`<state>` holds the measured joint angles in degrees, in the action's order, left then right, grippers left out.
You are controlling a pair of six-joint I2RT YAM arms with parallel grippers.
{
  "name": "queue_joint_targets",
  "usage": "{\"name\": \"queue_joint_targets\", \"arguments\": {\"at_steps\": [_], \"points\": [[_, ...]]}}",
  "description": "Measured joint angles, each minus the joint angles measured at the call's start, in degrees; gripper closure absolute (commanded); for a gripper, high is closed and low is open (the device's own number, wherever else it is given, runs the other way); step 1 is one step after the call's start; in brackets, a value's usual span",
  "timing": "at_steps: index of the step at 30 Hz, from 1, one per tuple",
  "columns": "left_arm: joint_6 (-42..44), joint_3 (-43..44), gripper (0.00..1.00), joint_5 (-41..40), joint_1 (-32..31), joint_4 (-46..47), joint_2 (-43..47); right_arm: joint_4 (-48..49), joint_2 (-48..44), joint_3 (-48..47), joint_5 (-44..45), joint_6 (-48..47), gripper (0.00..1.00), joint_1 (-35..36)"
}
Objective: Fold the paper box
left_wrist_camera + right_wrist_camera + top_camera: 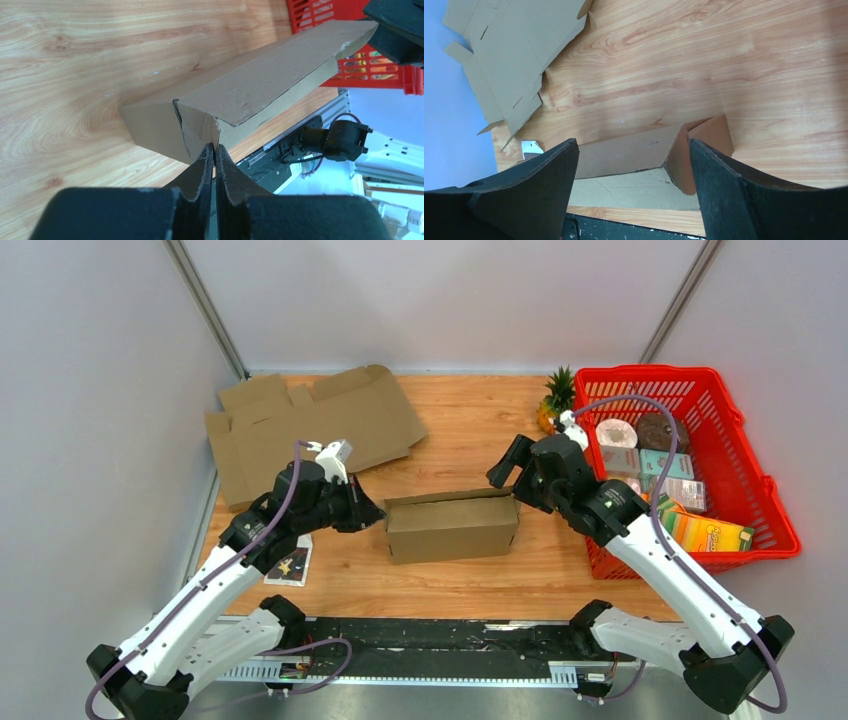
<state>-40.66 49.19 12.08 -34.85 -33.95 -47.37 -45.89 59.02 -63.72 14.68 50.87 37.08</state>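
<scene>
Now left gripper point(214, 149) closed at box point(452, 527) end; right gripper point(633, 149) spread.

Wooden table point(470, 410) | centre: brown paper box point(452, 527), its long side facing the near edge | far left: flattened cardboard sheets point(310, 425), overlapping | right edge: red plastic basket point(650, 369), pineapple point(556, 400) just beside its far-left corner | near left: small dark card point(291, 562), lying flat
</scene>
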Motion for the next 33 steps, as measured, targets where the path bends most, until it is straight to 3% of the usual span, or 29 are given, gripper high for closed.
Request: {"name": "queue_joint_targets", "arguments": {"at_steps": [6,14,23,26,33], "points": [[-1.16,-0.17,0.59,2.12,-0.04,-0.2,-0.61,2.36,-0.63,3.54,-0.94,-0.46,0.3,0.7],[-2.14,-0.17,0.56,4.81,-0.02,-0.13,-0.63,7.23,-2.29,7.87,5.07,-3.41,0.29,5.97],[-0.9,-1.29,0.45,7.56,-0.02,0.94,1.55,24.5,-6.78,19.41,9.9,-8.17,0.31,7.39],[2.43,-1.07,0.46,8.37,-0.04,-0.37,5.86,27.89,-8.5,21.99,9.94,-9.4,0.31,7.5],[5.86,9.35,0.39,5.38,-0.02,-5.22,5.95,28.3,-8.57,22.12,9.77,-10.51,0.3,7.63]]}}
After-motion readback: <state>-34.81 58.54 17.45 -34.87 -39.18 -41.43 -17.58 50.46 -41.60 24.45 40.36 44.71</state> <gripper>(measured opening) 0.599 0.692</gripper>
